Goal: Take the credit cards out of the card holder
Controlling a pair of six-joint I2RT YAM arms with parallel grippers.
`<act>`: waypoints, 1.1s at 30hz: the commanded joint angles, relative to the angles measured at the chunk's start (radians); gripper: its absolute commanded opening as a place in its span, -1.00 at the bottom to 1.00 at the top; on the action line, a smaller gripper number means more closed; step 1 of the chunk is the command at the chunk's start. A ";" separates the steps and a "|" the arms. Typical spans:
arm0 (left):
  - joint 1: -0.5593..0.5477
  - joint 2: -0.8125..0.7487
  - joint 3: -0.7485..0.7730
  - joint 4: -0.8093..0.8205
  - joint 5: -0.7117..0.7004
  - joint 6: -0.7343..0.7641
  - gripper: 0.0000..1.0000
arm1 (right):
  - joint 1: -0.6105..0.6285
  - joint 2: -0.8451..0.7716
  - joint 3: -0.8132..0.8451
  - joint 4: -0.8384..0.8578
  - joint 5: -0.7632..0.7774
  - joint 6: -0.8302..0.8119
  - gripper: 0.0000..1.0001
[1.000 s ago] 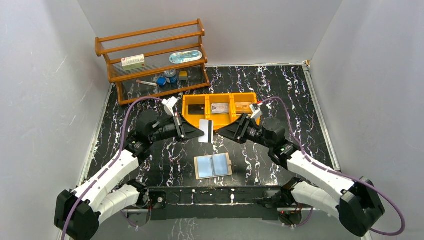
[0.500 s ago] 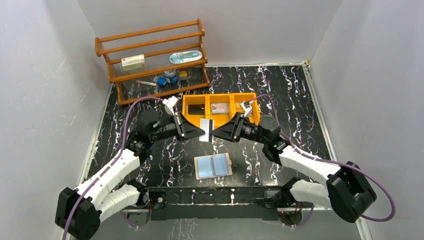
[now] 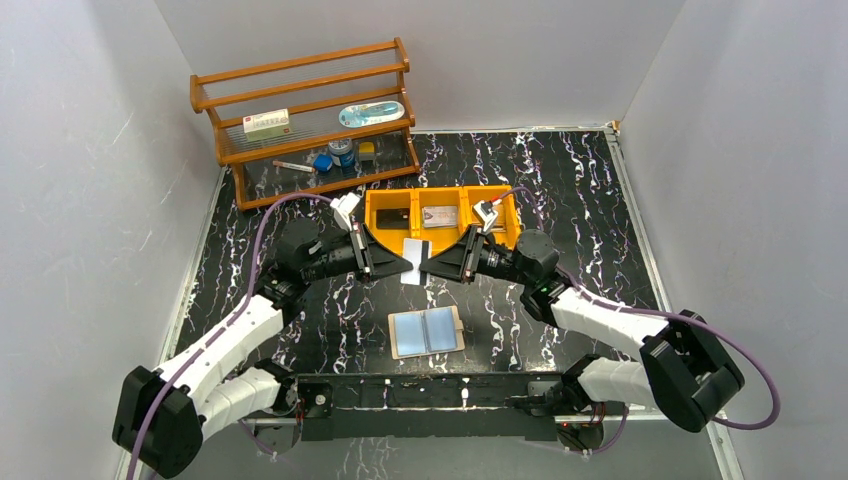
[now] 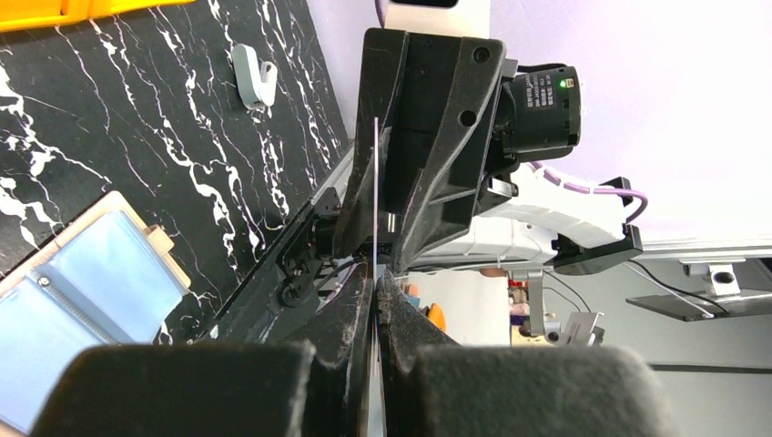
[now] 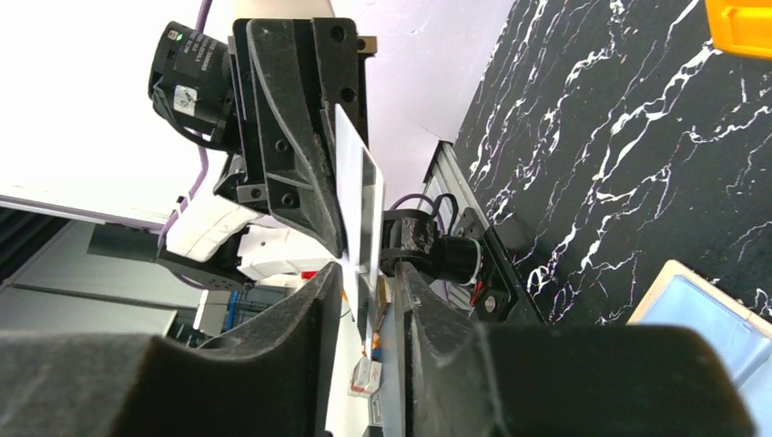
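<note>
A silvery credit card (image 3: 414, 260) hangs upright above the table, with my left gripper (image 3: 404, 266) shut on its left edge. Seen edge-on in the left wrist view, the card (image 4: 374, 182) is pinched between the left gripper's (image 4: 375, 275) jaws. My right gripper (image 3: 429, 266) faces it from the right. Its jaws stand open on either side of the card (image 5: 360, 205), with a gap showing at each face. The card holder (image 3: 427, 332) lies open on the table below, blue pockets up. A dark card (image 3: 392, 214) and a tan card (image 3: 440, 216) lie in the yellow bin (image 3: 372, 232).
A wooden shelf rack (image 3: 305, 120) with small items stands at the back left. A small white-teal clip (image 4: 253, 77) lies on the black marbled table. The bin sits just behind both grippers. Grey walls close in on both sides.
My right gripper has moved left to the card, and its jaws have narrowed around the card's free edge. The left gripper kept its hold, drifting slightly.
</note>
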 commanded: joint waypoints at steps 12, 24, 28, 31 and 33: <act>-0.002 -0.027 0.008 -0.041 0.034 0.039 -0.49 | 0.002 -0.053 -0.005 0.090 0.031 -0.013 -0.87; -0.002 -0.157 0.161 -0.755 -0.537 0.341 0.76 | 0.000 -0.159 0.252 -0.774 0.526 -0.187 -1.00; -0.002 -0.186 0.186 -0.951 -0.835 0.387 0.97 | 0.000 -0.065 0.377 -0.887 0.646 -0.187 -1.00; -0.002 -0.191 0.217 -1.047 -0.989 0.434 0.97 | 0.000 0.054 0.463 -0.904 0.706 -0.187 -1.00; -0.002 -0.199 0.228 -1.082 -1.060 0.467 0.97 | 0.000 0.138 0.522 -0.906 0.723 -0.187 -1.00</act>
